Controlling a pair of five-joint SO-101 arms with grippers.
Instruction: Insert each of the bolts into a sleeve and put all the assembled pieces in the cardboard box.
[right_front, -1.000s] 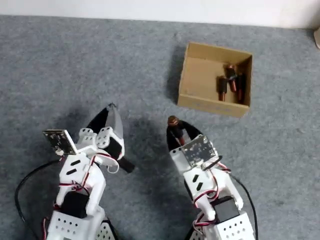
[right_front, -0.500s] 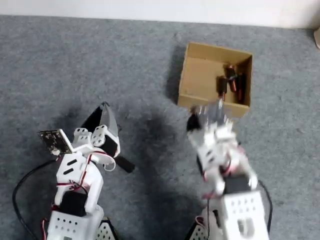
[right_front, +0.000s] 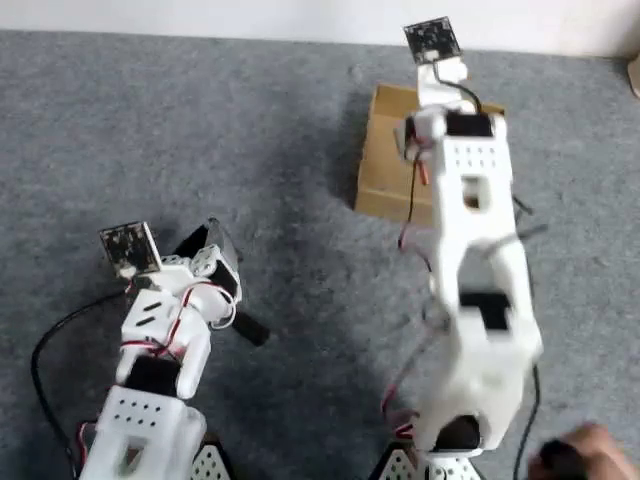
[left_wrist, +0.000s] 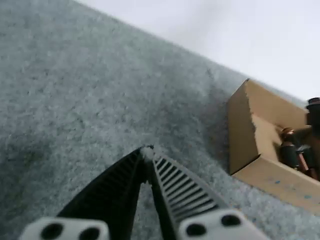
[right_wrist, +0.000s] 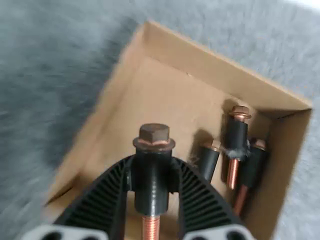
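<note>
On the left, the left gripper (left_wrist: 148, 154) hovers over the grey felt-like table cover (right_front: 150, 110), its black ribbed fingers pressed together on nothing. Over to the right, the right gripper (right_wrist: 153, 167) hangs above the open brown cardboard box (right_wrist: 200, 55), fingers clamped on a black cylindrical sleeve (right_wrist: 151, 187) with a copper-coloured hex bolt (right_wrist: 153, 136) through it. Three more sleeved bolts (right_wrist: 235, 142) lie together in one corner of the box.

No text can be read; the cardboard box (left_wrist: 280, 176) carries small blue marks, too blurred to read.
</note>
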